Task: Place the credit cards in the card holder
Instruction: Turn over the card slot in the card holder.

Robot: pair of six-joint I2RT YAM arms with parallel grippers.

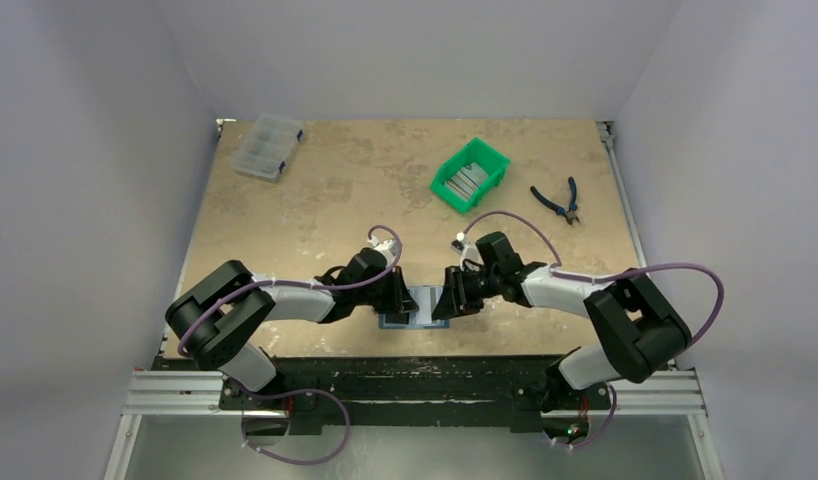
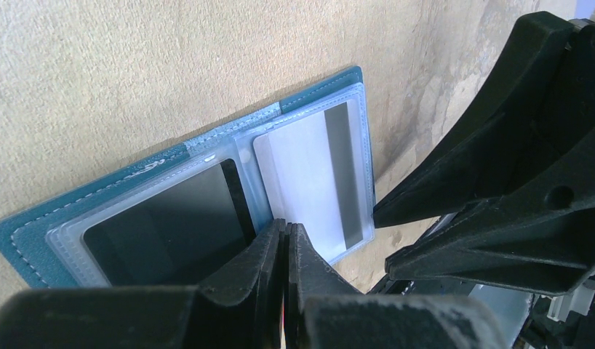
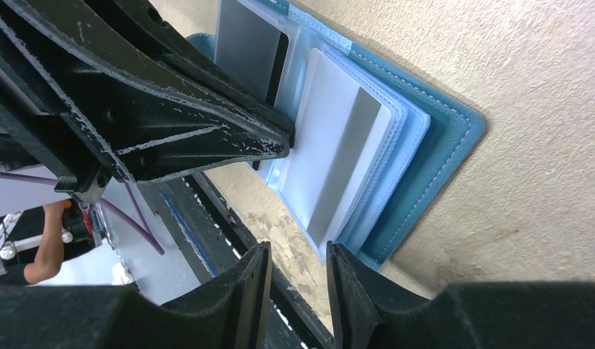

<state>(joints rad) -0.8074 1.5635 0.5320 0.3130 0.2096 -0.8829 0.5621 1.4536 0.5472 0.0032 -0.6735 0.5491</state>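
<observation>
Open card holder [image 2: 244, 145]: left claw [image 2: 285, 225] pressed together, seemingly touching its fold; right claw [image 3: 298, 251] spread just beside.

From above, shows only a sliver of the card holder [image 1: 405, 322] between left gripper [image 1: 404, 298] and right gripper [image 1: 448, 300]. Too small to read inside the green bin [image 1: 452, 196]. At the left wrist, loses the near edges of the credit cards [image 2: 309, 182] behind pressed-together fingers [image 2: 254, 269]. At the right wrist, cuts off the far leaf at the top edge.

arms [image 1: 290, 297]: black joints, white links | cables [image 1: 505, 213]: purple | jaws: black, scuffed
</observation>
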